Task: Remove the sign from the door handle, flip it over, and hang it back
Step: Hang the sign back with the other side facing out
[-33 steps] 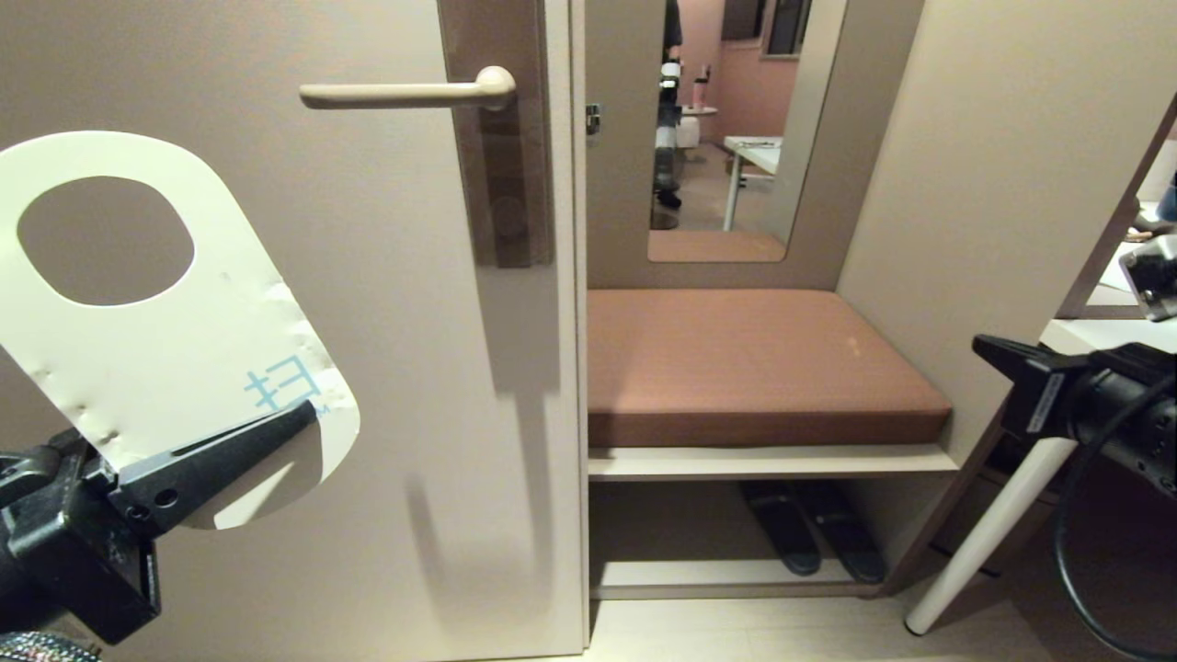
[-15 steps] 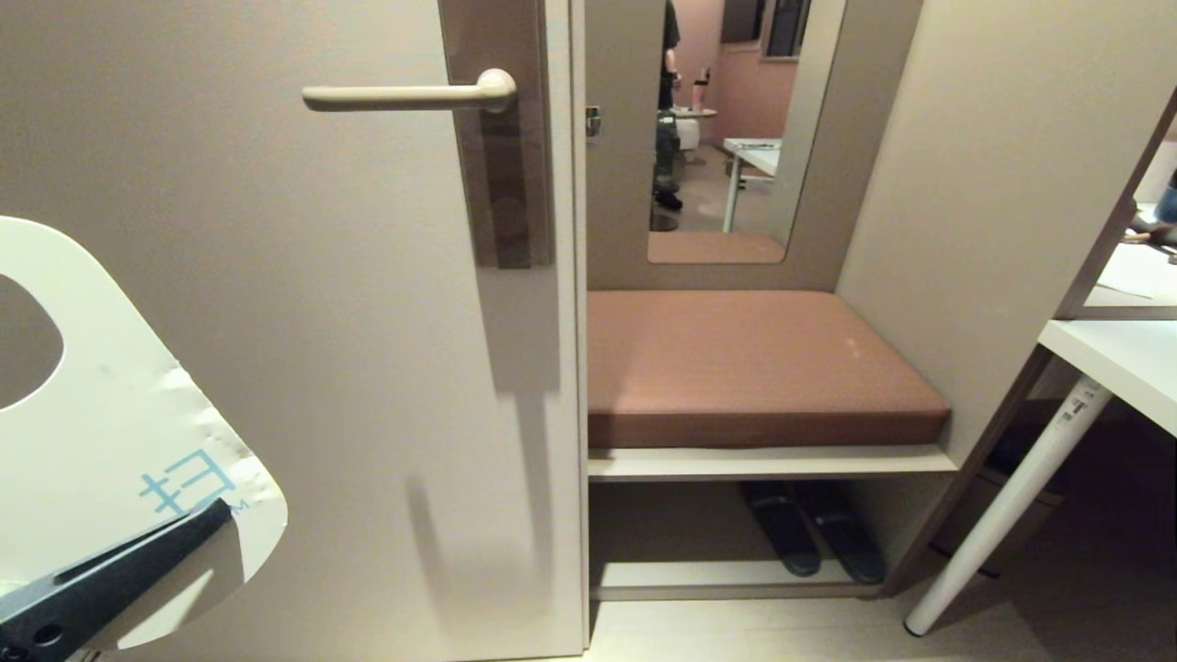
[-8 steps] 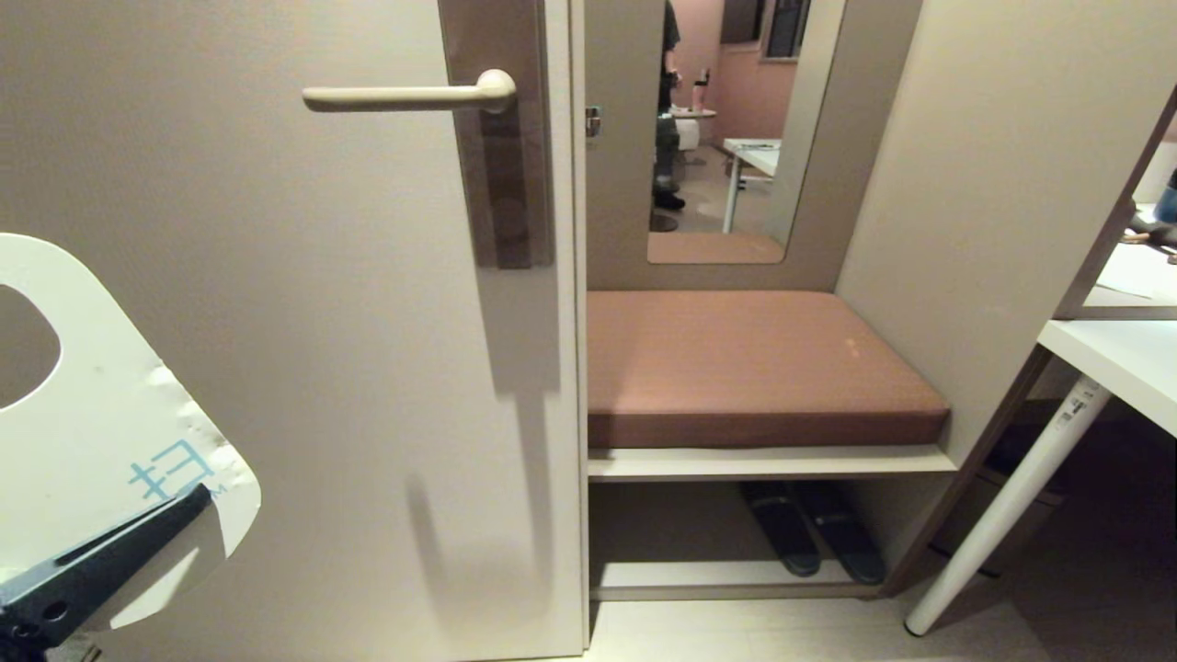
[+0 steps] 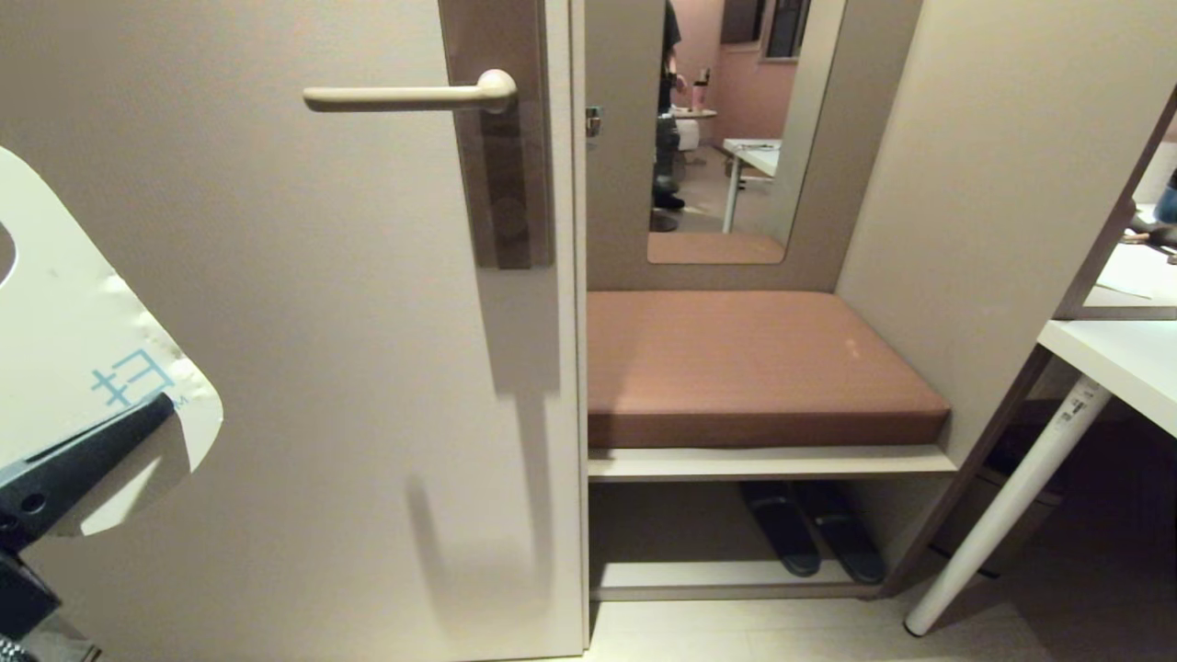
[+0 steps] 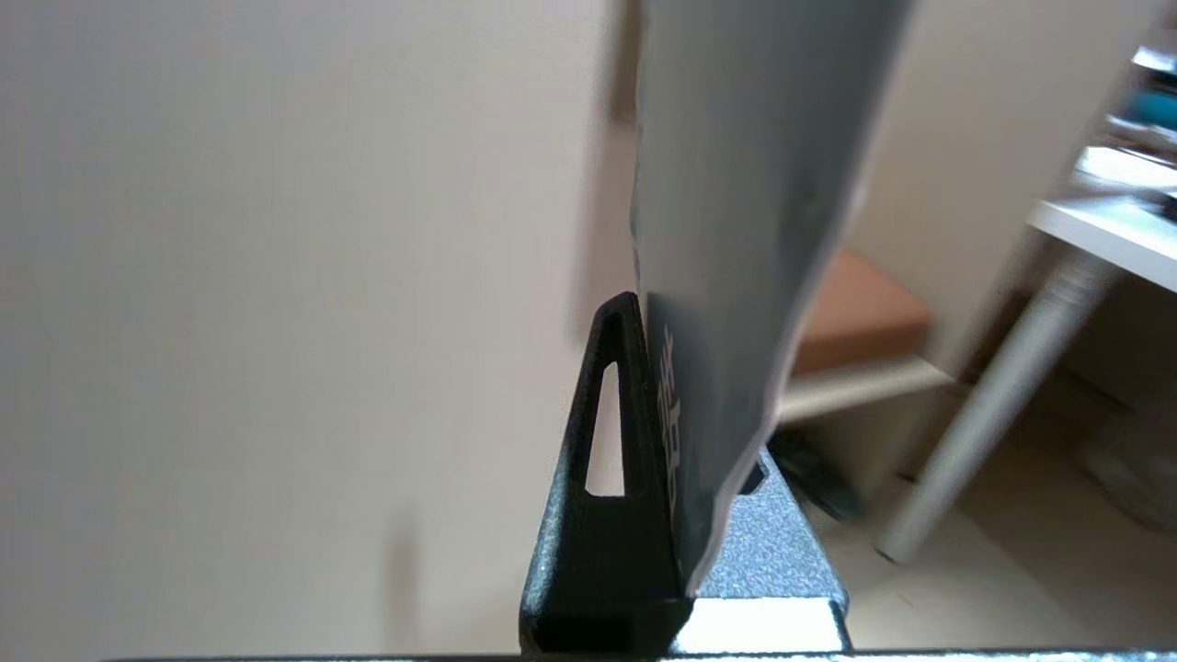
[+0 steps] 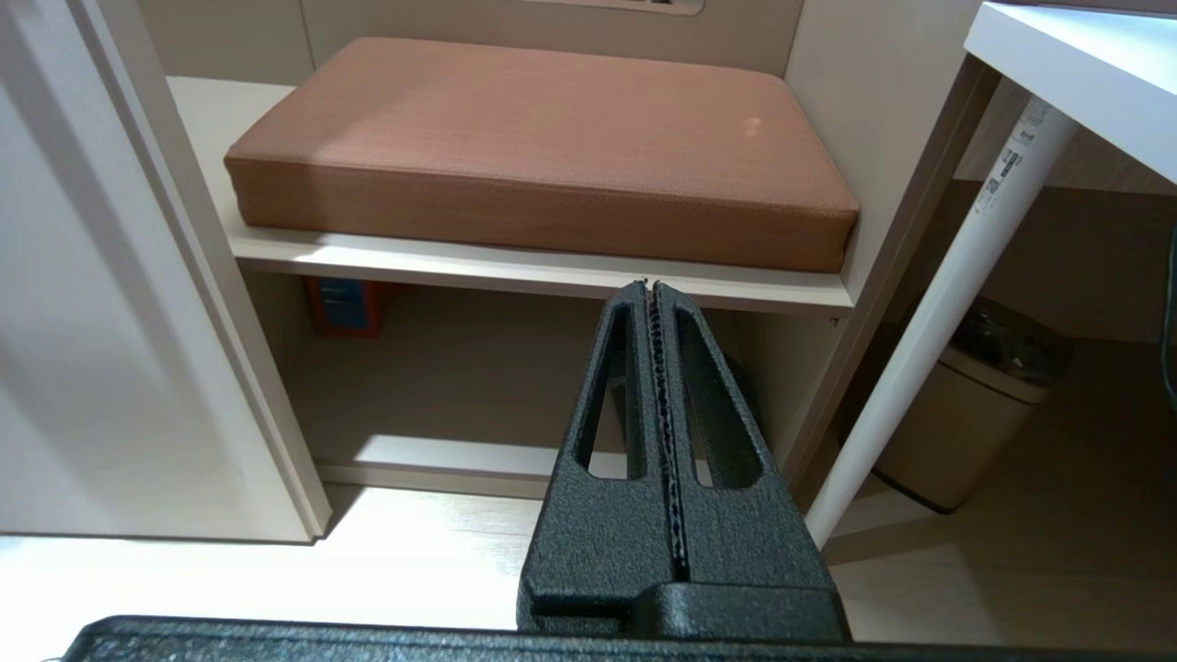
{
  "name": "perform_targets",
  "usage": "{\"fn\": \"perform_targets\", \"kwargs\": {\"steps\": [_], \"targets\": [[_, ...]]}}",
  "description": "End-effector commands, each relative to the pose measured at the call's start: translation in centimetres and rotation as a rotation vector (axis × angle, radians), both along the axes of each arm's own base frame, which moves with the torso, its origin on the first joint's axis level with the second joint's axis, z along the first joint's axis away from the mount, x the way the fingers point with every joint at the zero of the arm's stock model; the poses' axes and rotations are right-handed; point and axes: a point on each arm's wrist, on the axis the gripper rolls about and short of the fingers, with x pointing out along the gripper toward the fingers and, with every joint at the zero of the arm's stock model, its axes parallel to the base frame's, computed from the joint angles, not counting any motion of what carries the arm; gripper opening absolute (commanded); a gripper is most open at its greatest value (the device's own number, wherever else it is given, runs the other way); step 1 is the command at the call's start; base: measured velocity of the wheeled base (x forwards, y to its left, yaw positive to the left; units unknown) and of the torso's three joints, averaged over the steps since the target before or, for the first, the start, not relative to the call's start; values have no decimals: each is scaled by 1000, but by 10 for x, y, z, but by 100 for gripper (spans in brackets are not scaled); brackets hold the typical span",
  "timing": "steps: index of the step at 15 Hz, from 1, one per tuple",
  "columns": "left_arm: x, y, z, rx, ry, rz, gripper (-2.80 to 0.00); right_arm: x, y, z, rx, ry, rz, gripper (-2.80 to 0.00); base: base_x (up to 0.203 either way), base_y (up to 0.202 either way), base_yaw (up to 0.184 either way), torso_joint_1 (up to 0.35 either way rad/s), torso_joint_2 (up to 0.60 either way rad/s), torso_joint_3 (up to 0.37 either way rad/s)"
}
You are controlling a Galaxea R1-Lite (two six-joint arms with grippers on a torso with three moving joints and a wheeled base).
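Because the sign is thin, light and bends easily, the left gripper pinches its lower end firmly, jaws closed.

Hotel-room entryway: cushioned bench, mirror

Black left pincer clamped on the lower end of the flat grey-looking card sign, edge-on, cream door behind

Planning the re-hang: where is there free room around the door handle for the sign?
The door handle is bare along its whole lever; open door face lies left and below. Tight only at the backplate. The sign sits low-left.
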Motion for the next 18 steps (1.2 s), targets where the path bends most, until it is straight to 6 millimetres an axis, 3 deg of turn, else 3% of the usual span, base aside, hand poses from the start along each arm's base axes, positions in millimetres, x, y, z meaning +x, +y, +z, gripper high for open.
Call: {"fn": "perform_targets", "kwargs": {"steps": [1, 6, 11, 18], "targets": [[15, 1, 9, 23, 3, 50, -280, 0, 0, 0, 0, 1, 1, -280, 0, 0, 0, 0, 0, 0], [37, -5, 25, 152, 40, 74, -280, 0, 0, 0, 0, 2, 1, -280, 0, 0, 0, 0, 0, 0], [83, -14, 43, 189, 102, 187, -280, 0, 0, 0, 0, 0, 1, -280, 0, 0, 0, 0, 0, 0], [126, -25, 61, 210, 93, 216, -280, 0, 0, 0, 0, 2, 1, -280, 0, 0, 0, 0, 0, 0]]}}
